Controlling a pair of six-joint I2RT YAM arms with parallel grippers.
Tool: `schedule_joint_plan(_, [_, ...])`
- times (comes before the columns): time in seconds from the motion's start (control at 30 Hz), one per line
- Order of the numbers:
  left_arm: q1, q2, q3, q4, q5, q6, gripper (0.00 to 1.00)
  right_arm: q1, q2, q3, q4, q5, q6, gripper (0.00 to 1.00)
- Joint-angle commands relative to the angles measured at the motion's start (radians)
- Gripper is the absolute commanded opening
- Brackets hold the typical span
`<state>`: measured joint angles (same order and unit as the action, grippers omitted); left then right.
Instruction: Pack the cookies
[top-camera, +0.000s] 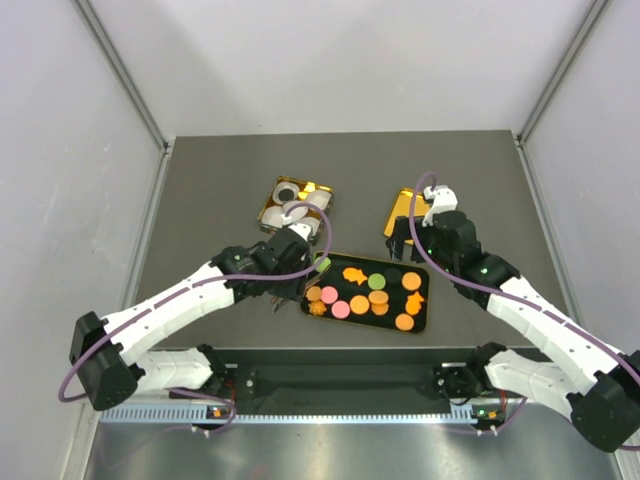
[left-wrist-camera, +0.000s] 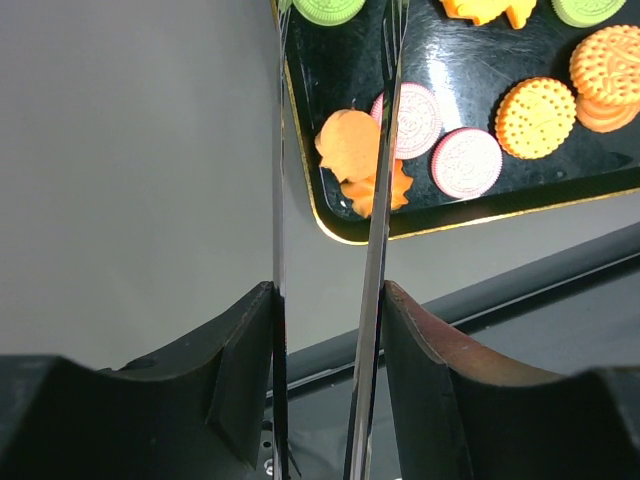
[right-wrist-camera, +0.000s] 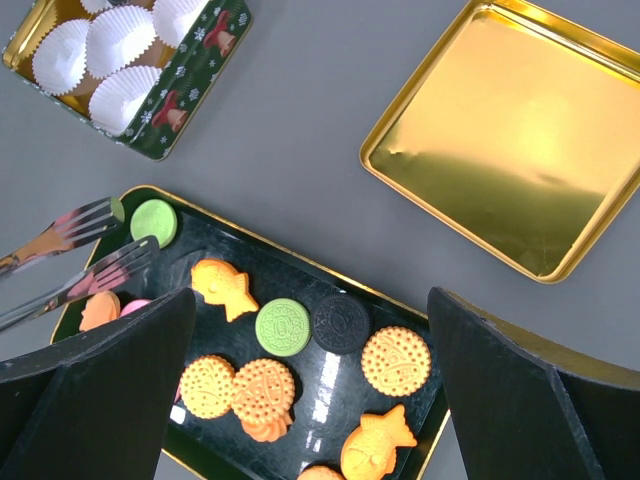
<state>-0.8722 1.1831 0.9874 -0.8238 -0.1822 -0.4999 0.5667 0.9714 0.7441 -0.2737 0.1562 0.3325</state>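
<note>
Fourteen cookies (top-camera: 359, 304): nine orange, two pink, two green, one black; embossed discs, fish, star.
Where: glossy black tray (right-wrist-camera: 320, 390), tabletop (top-camera: 200, 200) 6 o'clock.
Left gripper (left-wrist-camera: 328, 290): narrow, clamping tongs (right-wrist-camera: 105, 268); green cookie (right-wrist-camera: 153, 222) between tips.
Right gripper (right-wrist-camera: 312, 295): wide.

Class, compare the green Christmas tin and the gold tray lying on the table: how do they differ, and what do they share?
The green Christmas tin holds white paper cups; the gold tray holds nothing. The tin's outer walls are green with festive pictures; the gold tray shows only plain, shiny gold. Both are square, gold inside, and lie flat on the grey table.
</note>
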Motion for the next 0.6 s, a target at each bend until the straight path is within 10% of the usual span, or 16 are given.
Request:
schedule_joint_plan(0.0, [-0.002, 0.004, -0.006, 0.046, -0.033, -0.009, 0.51, -0.004, -0.005, -0.006, 0.025, 0.003, -0.013, 1.0])
schedule_joint_plan(0.57, [-0.002, 0.055, -0.007, 0.074, -0.03, -0.008, 0.51, -0.004, -0.014, -0.006, 0.024, 0.005, -0.015, 1.0])
